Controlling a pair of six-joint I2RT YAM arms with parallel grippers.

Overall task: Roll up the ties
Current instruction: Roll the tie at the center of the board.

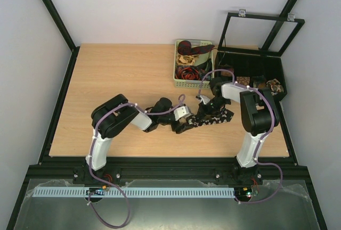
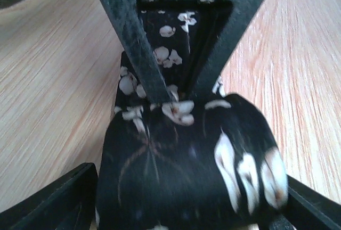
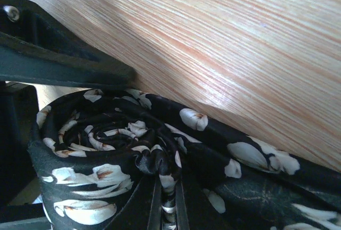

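I see the black fabric necktie with white flower print lying on the light wooden table, near its middle and between the two arms. The right gripper is clenched on the tie's rolled end: its wrist view shows a tight coil wedged under the dark upper finger. The left gripper is closed on a bulging fold of the same tie. Farther back, a pale green slatted plastic basket holds coiled red and beige ties, just beside a black compartmented box with its lid raised
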